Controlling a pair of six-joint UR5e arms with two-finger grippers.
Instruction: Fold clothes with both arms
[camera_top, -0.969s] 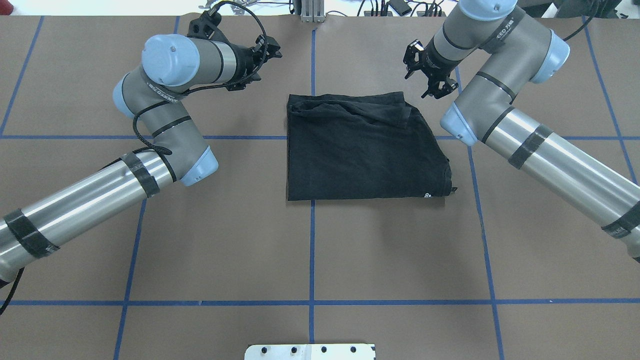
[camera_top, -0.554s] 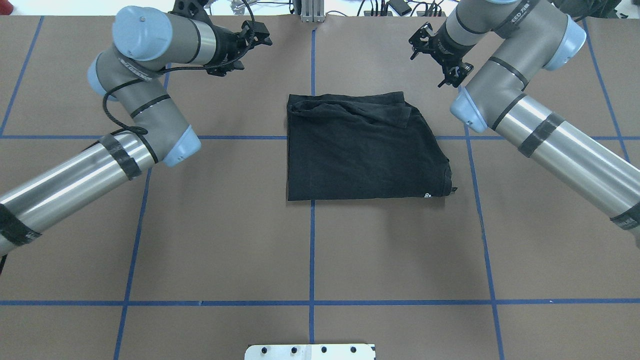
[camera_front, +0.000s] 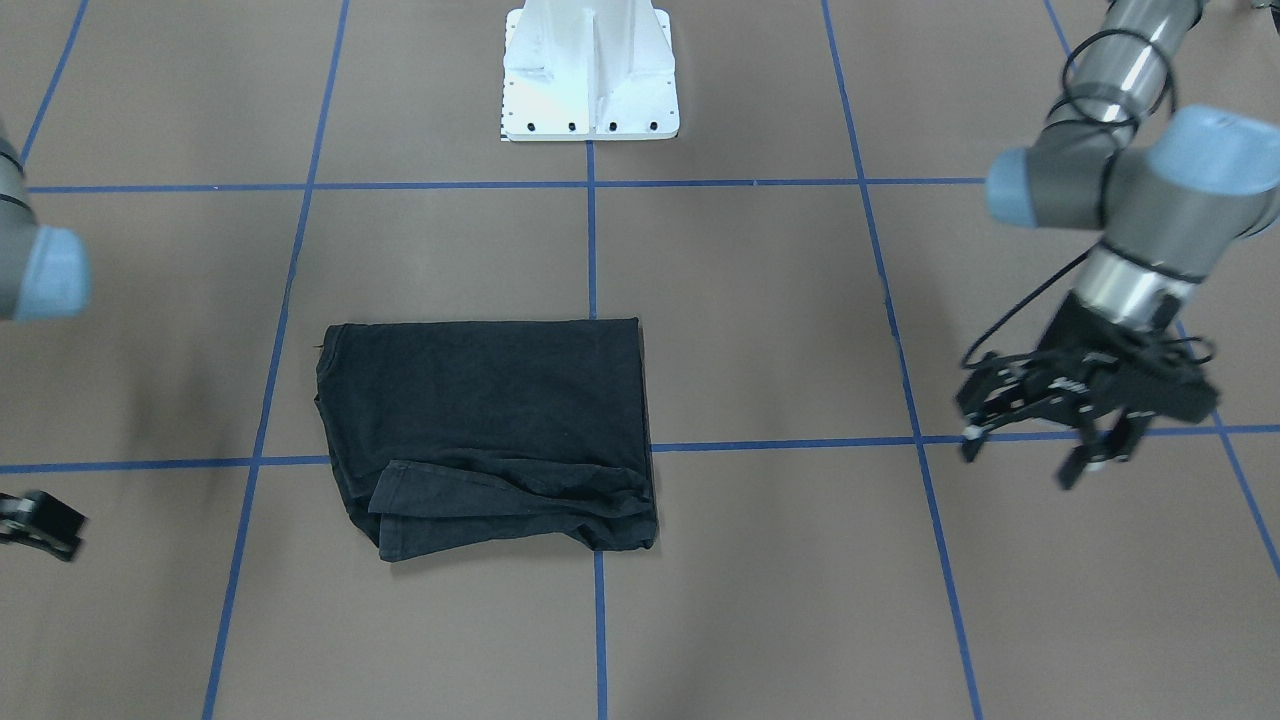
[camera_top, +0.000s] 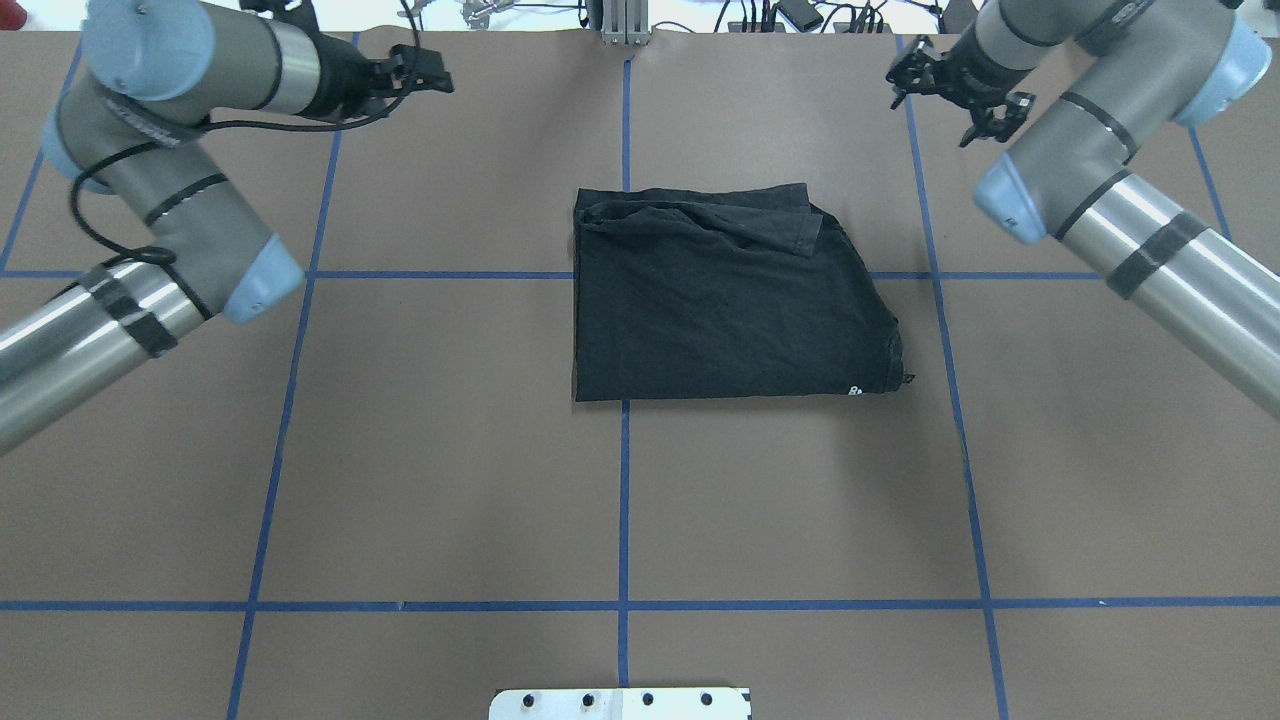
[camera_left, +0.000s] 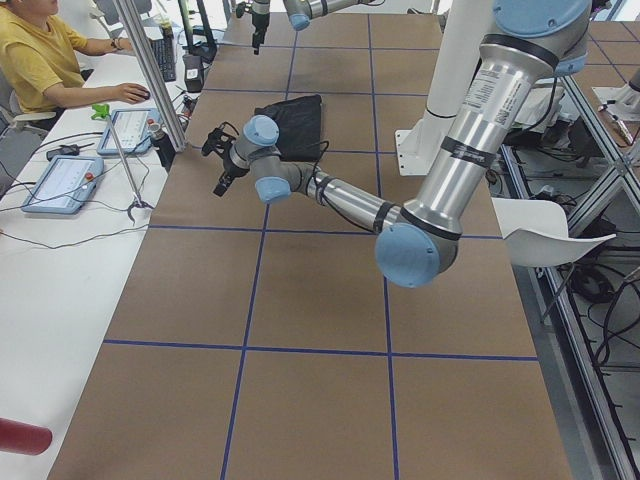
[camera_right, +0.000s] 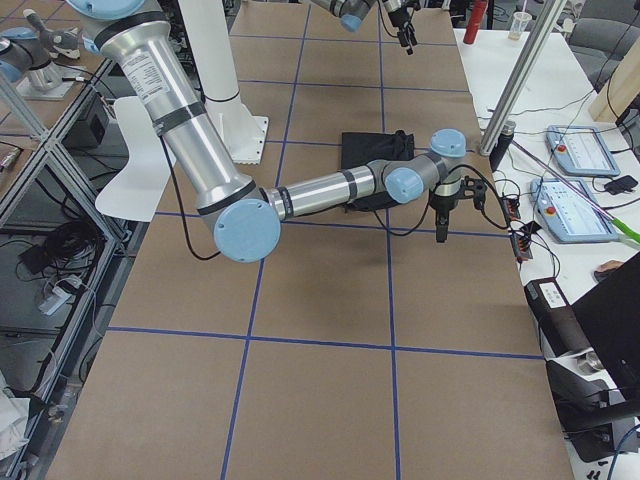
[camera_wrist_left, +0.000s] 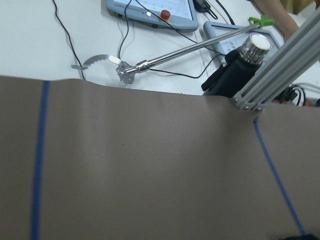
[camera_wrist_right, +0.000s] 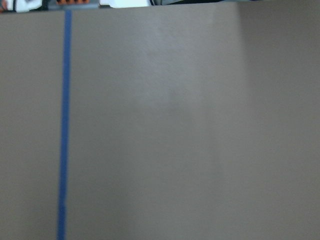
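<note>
The black T-shirt (camera_top: 720, 295) lies folded in a rough rectangle at the table's middle, with a small white mark (camera_top: 855, 389) at its near right corner. It also shows in the front view (camera_front: 485, 430). My left gripper (camera_top: 438, 78) is open and empty, hovering far to the shirt's left near the table's far edge; it also shows in the front view (camera_front: 1022, 458). My right gripper (camera_top: 930, 115) is open and empty, far right of the shirt near the far edge. Only its tip (camera_front: 38, 522) shows in the front view. Neither touches the shirt.
The brown table carries a grid of blue tape lines (camera_top: 625, 500). The white bolted base (camera_front: 590, 70) stands on the robot's side. Beyond the far edge are an aluminium post (camera_wrist_left: 280, 70), control tablets (camera_left: 60, 180), cables and a seated operator (camera_left: 40, 60).
Both arms have swung outward and toward the far edge, away from the shirt. Both grippers stay open. The shirt has not moved.
</note>
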